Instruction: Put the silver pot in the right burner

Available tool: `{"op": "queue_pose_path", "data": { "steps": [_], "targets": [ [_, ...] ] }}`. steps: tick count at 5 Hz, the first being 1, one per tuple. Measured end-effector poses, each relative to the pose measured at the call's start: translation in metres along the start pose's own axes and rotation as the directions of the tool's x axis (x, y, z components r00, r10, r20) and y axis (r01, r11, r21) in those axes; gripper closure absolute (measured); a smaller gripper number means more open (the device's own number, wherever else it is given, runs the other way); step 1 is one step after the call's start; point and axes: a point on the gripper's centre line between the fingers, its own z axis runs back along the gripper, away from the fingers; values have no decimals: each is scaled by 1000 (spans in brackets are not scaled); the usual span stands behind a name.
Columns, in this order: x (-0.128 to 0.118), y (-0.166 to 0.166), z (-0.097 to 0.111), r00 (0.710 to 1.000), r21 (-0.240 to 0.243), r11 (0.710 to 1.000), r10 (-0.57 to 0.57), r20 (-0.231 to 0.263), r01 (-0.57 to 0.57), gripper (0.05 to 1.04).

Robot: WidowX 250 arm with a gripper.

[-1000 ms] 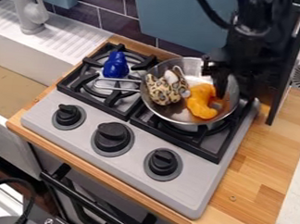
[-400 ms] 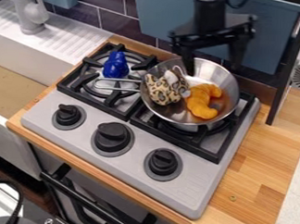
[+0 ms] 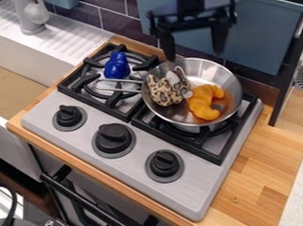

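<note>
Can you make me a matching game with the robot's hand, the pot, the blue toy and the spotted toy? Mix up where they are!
Things:
1. Robot's hand
2. Silver pot
3. Blue toy
4. Spotted toy

Places:
A. In the pot, beside the orange toy
B. On the right burner
C. Up in the air, open, with nothing in it
D. On the left burner

Right pairs: 1-C, 2-B, 3-D, 4-A
</note>
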Motion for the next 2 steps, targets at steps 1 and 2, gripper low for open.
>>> {"op": "queue_pose_path", "data": {
  "steps": [1,2],
  "targets": [
    [6,23,10,999,-8,999,-41,20,41,83],
    [14,38,19,989,30,989,-144,20,143,83]
  ]
}}
